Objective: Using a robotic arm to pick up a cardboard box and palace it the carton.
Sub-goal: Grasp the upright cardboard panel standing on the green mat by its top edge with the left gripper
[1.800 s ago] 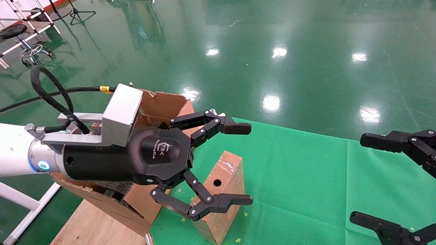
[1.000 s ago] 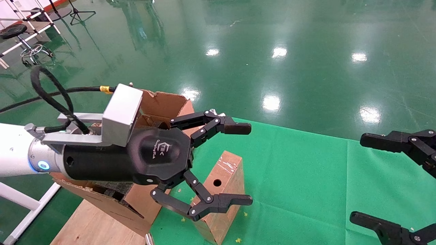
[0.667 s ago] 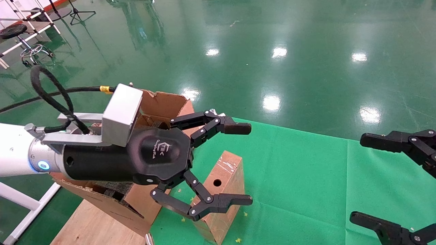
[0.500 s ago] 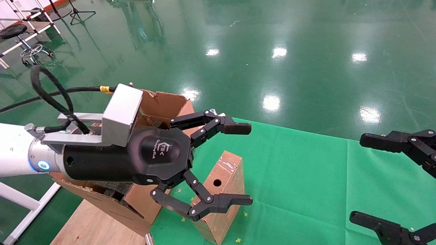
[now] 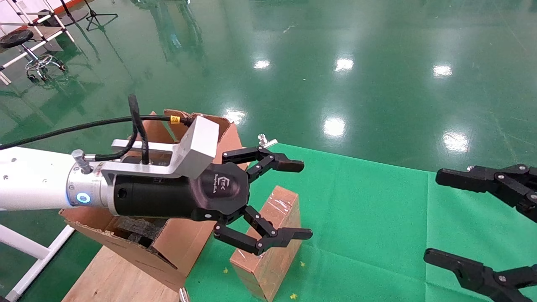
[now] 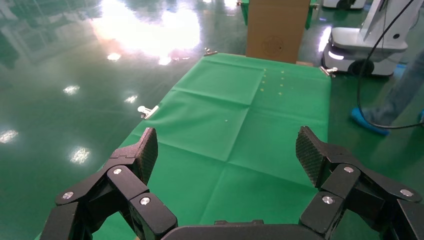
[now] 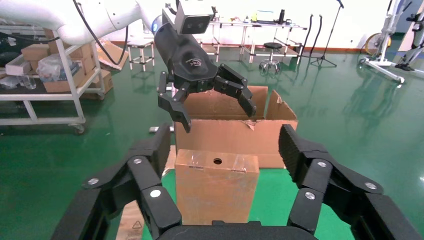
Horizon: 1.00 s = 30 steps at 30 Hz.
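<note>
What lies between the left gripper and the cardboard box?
Nothing: the open left gripper hangs above the cardboard box with only air between, as the right wrist view shows.

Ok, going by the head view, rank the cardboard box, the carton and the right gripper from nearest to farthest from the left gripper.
1. The cardboard box: standing on the green cloth, directly under the open left gripper.
2. The carton: behind and below the left arm's wrist, at the cloth's left edge.
3. The right gripper: open, parked far across at the cloth's right side.
</note>
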### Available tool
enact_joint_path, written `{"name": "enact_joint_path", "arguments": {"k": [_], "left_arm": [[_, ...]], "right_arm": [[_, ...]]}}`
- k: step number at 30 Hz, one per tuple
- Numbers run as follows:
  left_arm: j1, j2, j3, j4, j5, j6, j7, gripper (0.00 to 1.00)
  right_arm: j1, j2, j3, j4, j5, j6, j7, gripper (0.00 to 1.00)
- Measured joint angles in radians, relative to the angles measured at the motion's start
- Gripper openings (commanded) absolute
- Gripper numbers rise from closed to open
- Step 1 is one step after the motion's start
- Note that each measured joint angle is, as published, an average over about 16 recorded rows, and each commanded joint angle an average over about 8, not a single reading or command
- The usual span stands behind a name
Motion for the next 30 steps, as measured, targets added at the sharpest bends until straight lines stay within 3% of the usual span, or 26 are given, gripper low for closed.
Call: {"name": "enact_joint_path", "arguments": {"k": [9,16,30], "left_arm": [[-0.058,-0.003,0.042,-0.017,0.171,-0.089,-0.067,1.00],[-0.158,0.009,0.105,-0.029,0.353,-0.131,-0.232,1.00],[-0.364,0.079,0.251,-0.031,0.532,0.050,-0.595,1.00]], "right_arm": [[0.000,0.000,0.000,0.000,0.000,0.000,0.000,0.00],[0.000,0.000,0.000,0.000,0.000,0.000,0.000,0.00],[0.000,0.000,0.000,0.000,0.000,0.000,0.000,0.00]]}}
